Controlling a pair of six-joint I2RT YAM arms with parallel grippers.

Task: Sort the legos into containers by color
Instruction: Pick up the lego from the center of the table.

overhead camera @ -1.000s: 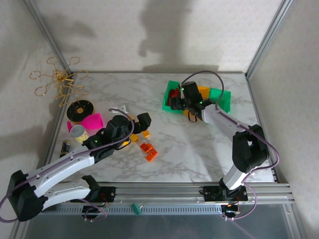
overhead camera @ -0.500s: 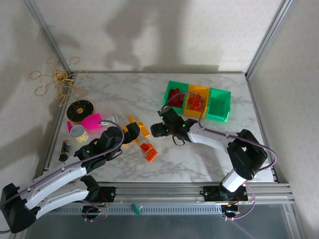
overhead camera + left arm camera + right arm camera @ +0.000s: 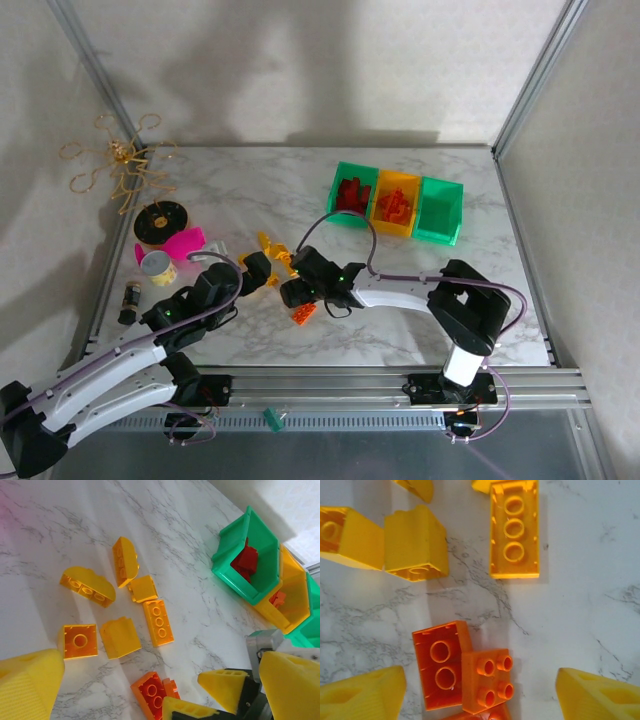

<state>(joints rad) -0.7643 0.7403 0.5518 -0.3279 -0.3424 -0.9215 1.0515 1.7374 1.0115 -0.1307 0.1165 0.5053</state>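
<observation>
Two orange legos (image 3: 442, 664) (image 3: 487, 680) lie side by side on the marble between the fingers of my open right gripper (image 3: 480, 692), which hovers over them (image 3: 303, 313). Several yellow legos (image 3: 120, 637) (image 3: 514, 530) are scattered just beyond. My left gripper (image 3: 255, 272) stands open a little to their left, its foam fingers (image 3: 27, 685) wide apart with nothing held. The containers stand at the back right: a green bin (image 3: 345, 168) with red legos (image 3: 247, 560), an orange-yellow bin (image 3: 393, 229) with orange legos, and an empty green bin (image 3: 441, 215).
A pink cup (image 3: 185, 243), a tin can (image 3: 157, 266), a black-and-yellow spool (image 3: 160, 220) and a gold wire ornament (image 3: 115, 165) crowd the left side. A small dark bottle (image 3: 130, 297) lies by the left edge. Metal frame posts bound the table.
My right arm has swung from the bins down to the front-left and now hovers over the orange legos. The left gripper has drawn back slightly toward the near left.
</observation>
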